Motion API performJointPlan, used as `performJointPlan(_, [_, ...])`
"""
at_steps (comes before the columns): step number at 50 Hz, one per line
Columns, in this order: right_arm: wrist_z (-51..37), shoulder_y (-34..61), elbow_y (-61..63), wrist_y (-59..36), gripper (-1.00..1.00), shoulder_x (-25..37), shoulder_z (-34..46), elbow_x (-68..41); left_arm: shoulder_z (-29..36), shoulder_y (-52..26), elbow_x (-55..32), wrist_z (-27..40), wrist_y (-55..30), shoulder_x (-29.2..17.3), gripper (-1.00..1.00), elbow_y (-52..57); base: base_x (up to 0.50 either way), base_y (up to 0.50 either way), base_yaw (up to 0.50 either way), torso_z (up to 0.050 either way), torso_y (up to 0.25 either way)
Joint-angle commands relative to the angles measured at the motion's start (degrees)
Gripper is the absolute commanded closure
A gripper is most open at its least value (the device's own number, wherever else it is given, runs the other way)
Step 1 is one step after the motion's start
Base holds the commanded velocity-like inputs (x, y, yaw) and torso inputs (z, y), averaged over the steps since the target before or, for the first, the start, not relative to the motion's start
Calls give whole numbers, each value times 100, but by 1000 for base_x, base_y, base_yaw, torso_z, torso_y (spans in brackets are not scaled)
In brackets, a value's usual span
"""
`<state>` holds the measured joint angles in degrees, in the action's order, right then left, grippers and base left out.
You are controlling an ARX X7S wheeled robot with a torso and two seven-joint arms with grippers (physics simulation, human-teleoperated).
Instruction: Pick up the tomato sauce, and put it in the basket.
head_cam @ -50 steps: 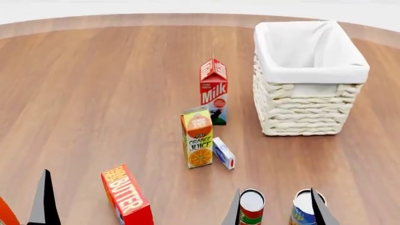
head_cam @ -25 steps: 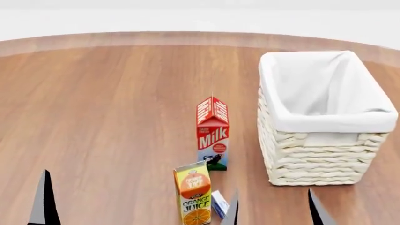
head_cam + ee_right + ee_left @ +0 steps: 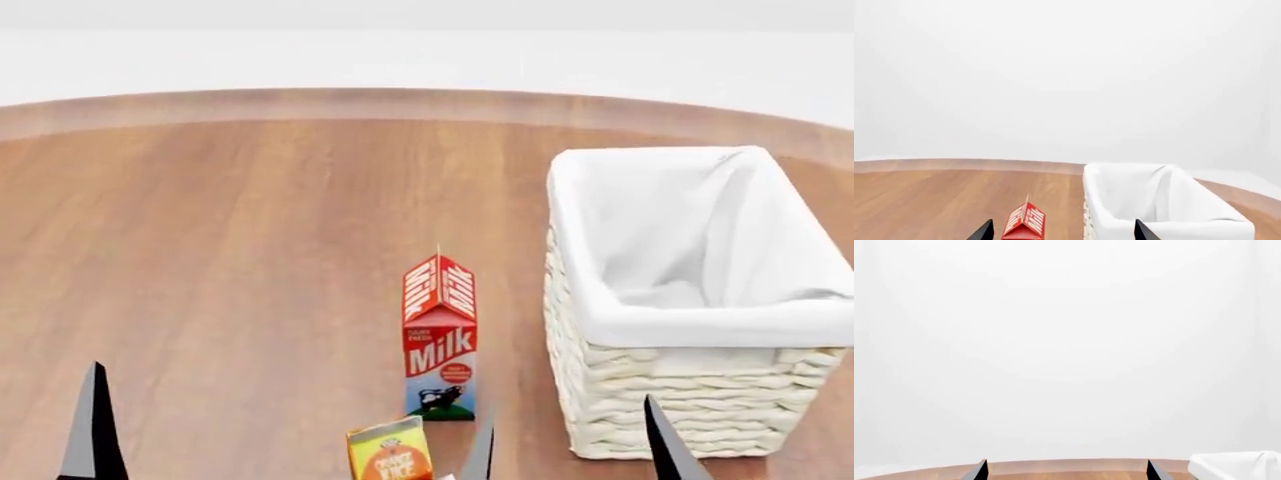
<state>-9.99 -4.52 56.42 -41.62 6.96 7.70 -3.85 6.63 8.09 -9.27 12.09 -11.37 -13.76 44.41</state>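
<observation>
Wicker basket (image 3: 694, 420), white-lined, stands right on the wooden table (image 3: 214, 250); milk carton (image 3: 439, 340) upright just left of it, orange juice carton (image 3: 388, 455) nearer. Tomato sauce: out of sight in every view.

Left wrist: left gripper (image 3: 1067, 471) spread, nothing between its tips.

Right wrist: right gripper (image 3: 1063, 231) spread, empty.
</observation>
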Motion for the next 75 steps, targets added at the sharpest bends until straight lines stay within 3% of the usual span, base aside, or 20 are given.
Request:
performJointPlan(1, [-2,-116,-99,386,-100,22,-91,-199,41,-14,-48,62,-10,-59,-100,9,0,-500,0,0,0])
performJointPlan(50, [-354,-16,-108,290,-100,271,82,-365,192,-43,-157,282,170,-268,-100,-138,0,-500,0,0,0])
performJointPlan(61, [-442,57,-102,163,-100,304,76,-409,234,-50,-166,335,140,-308,-100,-120,10,-27,0,0,0])
performJointPlan(75, [-504,43,-120,226,-100,353,93,-473,262,-55,-190,389,149,-360,-100,-119,499,0,0,0,0])
